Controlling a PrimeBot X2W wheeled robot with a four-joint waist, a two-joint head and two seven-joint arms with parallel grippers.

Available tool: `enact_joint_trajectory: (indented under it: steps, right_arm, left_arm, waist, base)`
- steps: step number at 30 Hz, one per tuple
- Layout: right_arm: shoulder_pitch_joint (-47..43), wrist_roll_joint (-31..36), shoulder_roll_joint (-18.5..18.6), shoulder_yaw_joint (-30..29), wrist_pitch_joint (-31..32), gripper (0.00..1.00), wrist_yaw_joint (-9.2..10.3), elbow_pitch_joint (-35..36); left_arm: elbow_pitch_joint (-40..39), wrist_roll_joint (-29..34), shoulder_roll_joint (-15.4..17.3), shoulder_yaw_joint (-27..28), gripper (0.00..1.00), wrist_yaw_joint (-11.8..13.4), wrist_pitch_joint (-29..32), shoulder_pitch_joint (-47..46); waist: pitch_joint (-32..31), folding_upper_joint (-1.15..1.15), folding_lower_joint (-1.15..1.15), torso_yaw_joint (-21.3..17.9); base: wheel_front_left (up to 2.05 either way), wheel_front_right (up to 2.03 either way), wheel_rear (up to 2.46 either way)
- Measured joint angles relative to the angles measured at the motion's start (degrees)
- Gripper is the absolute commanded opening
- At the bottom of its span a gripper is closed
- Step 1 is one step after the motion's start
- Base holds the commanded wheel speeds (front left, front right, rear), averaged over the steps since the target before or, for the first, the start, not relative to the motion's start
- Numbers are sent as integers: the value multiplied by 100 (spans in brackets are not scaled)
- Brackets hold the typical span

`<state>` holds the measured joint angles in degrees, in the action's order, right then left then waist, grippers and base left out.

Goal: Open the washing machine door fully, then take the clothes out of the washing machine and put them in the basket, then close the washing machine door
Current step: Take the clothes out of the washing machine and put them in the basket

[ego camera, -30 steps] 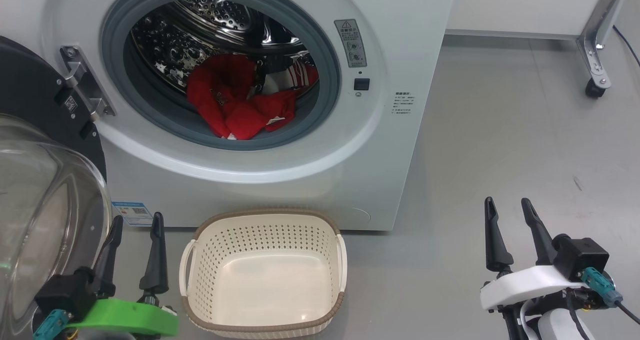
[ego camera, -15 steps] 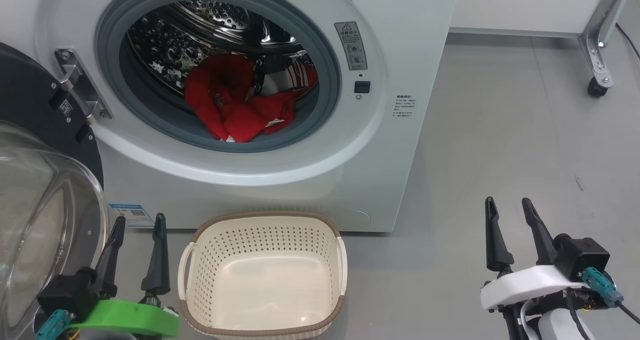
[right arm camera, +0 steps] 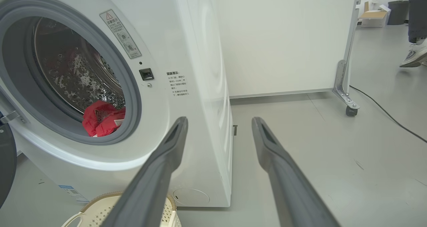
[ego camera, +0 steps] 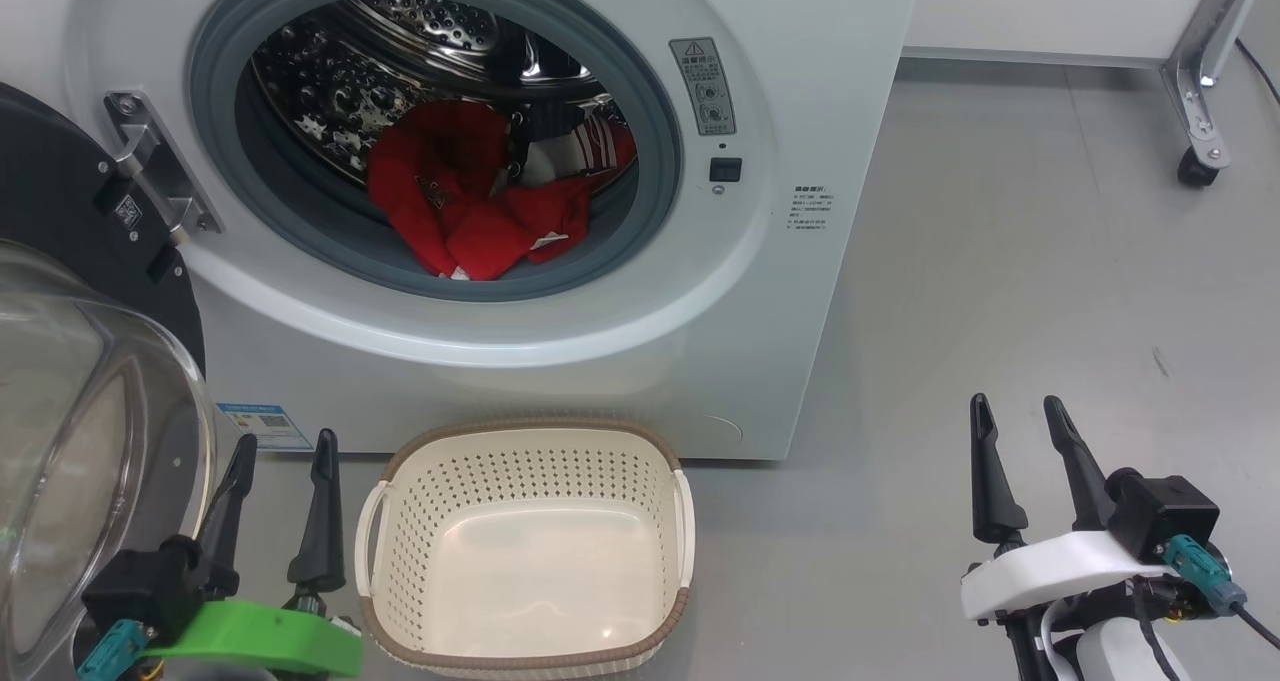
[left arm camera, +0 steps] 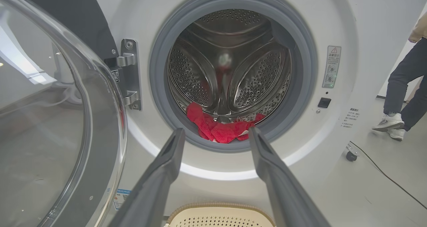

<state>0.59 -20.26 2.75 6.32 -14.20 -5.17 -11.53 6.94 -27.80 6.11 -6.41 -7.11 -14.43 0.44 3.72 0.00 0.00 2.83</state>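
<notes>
The white washing machine (ego camera: 830,81) fills the upper left of the head view, and its door (ego camera: 70,381) is swung open to the left, glass bowl bulging toward me. Red clothes (ego camera: 470,201) lie at the drum's front, just inside the grey gasket. On the floor below the opening stands the empty cream basket (ego camera: 530,441). My left gripper (ego camera: 285,451) is open and empty between the door and the basket; its wrist view looks over the basket (left arm camera: 220,210) at the clothes (left arm camera: 223,130). To the right of the machine, my right gripper (ego camera: 1015,411) hangs open over bare floor.
Grey floor stretches right of the machine. A white panel on a metal foot with a caster (ego camera: 1195,166) stands at the back right, and a black cable (right arm camera: 387,112) trails from it. A person's legs and shoes (left arm camera: 397,120) are at the far right.
The head view has shifted slightly, so the machine sits a little differently in the picture. My left gripper has edged a bit to the right. The right gripper has stayed put.
</notes>
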Motion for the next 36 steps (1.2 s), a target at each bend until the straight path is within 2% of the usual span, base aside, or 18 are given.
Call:
enact_joint_trajectory:
  steps: [11,22,36]
  right_arm:
    - [8,34,-13,85,0,100,-7,8]
    - [17,69,-13,112,0,100,-4,145]
    - [320,76,-15,158,-7,100,2,400]
  left_arm:
    - [-16,-1,11,66,100,0,0,1]
    - [-160,-45,154,69,100,0,54,-43]
    - [-252,-42,559,69,100,0,723,-1151]
  waist:
    - [94,0,0,-98]
    - [575,0,0,-345]
    - [1581,0,0,-825]
  base:
    - [0,0,0]
    - [0,0,0]
    - [0,0,0]
